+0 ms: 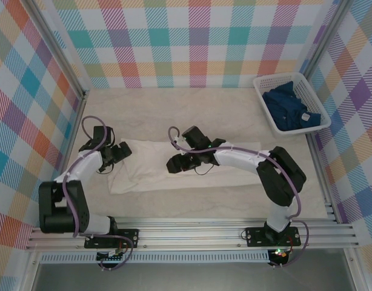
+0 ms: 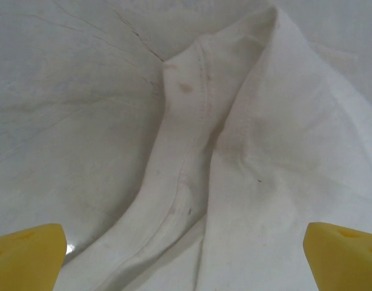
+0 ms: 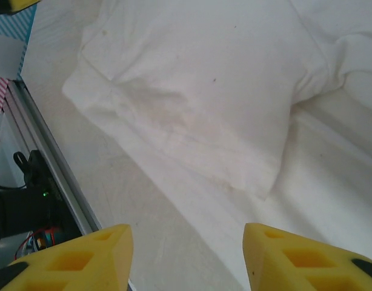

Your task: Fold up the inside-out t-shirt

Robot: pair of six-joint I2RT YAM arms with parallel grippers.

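Observation:
The inside-out t-shirt [image 1: 146,173] lies flat on the table as a long white strip, running from left of centre to the right. My left gripper [image 1: 116,154] hovers over its left end. In the left wrist view a stitched hem fold of the t-shirt [image 2: 186,139] runs between the fingers [image 2: 28,257], which stand wide open with nothing held. My right gripper [image 1: 177,162] is over the strip's middle. In the right wrist view it [image 3: 186,260] is open above the t-shirt's [image 3: 198,91] near edge and grips nothing.
A white basket [image 1: 282,80] holding a dark blue garment [image 1: 292,109] stands at the back right corner. Plaid walls close in the left, back and right. The metal rail [image 1: 192,230] with both arm bases runs along the near edge.

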